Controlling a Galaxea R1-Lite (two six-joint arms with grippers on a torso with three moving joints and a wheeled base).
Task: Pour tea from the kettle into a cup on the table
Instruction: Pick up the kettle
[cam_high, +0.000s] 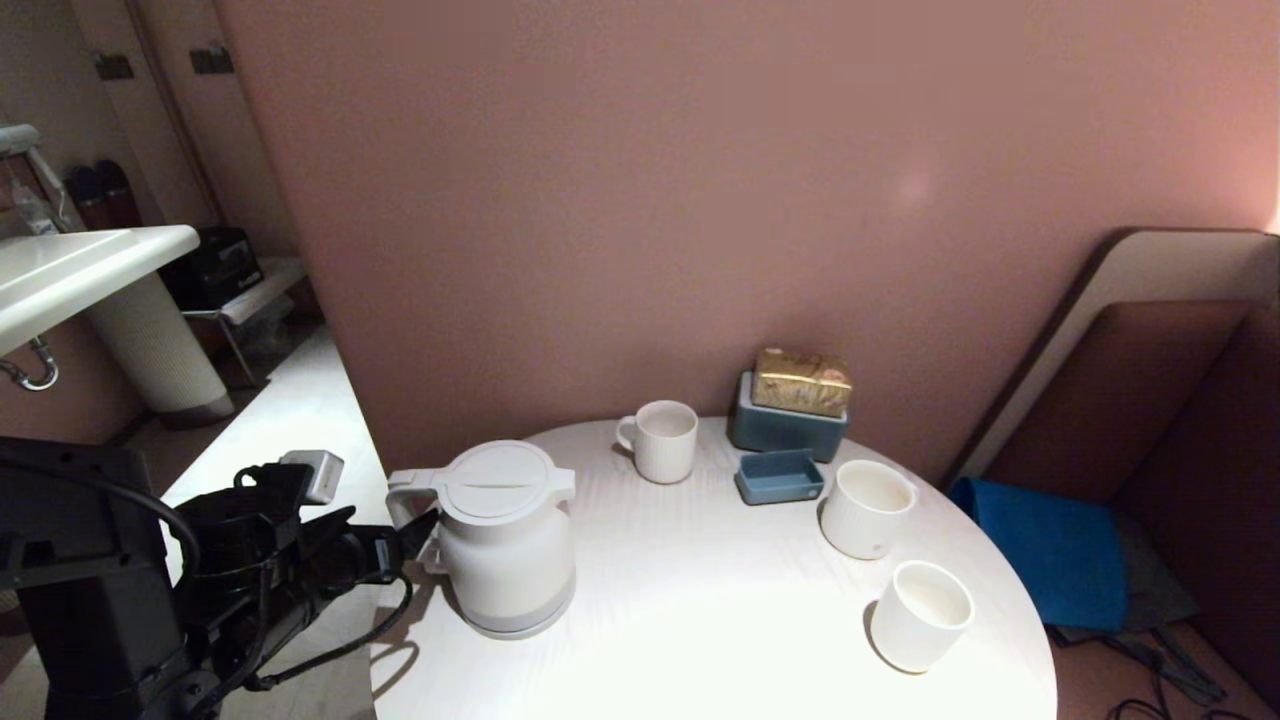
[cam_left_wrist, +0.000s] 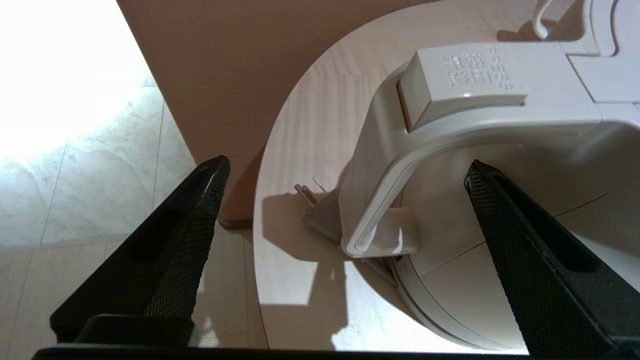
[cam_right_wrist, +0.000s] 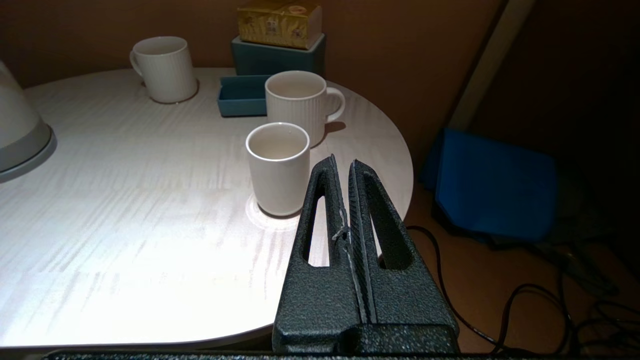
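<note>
The kettle (cam_high: 505, 535) stands upright on the left part of the round white desk (cam_high: 700, 620), lid on, with its loop handle (cam_high: 410, 500) turned toward the desk's left edge. The left gripper (cam_left_wrist: 345, 200) is level with that handle at the edge of the desk; its two black fingers (cam_left_wrist: 185, 235) are spread wide, one out over the floor and the other alongside the kettle's body, with the handle between them and neither finger touching it. In the head view the left arm reaches in from the lower left, its tip just beside the handle. The cup (cam_high: 920, 613), small, white and without a handle, stands near the right front edge of the desk, well apart from the kettle; whether anything is in it cannot be told. Just behind it is a wider ribbed mug (cam_high: 866, 507), and farther back a second mug (cam_high: 662, 440) stands near the wall. Between these two lie a shallow blue tray (cam_high: 780, 476) and a blue box (cam_high: 785, 428) with a gold packet (cam_high: 803, 381) on top. The right gripper (cam_right_wrist: 345, 165) hangs off the desk's right front edge, near the cup, its fingers pressed together and holding nothing.
</note>
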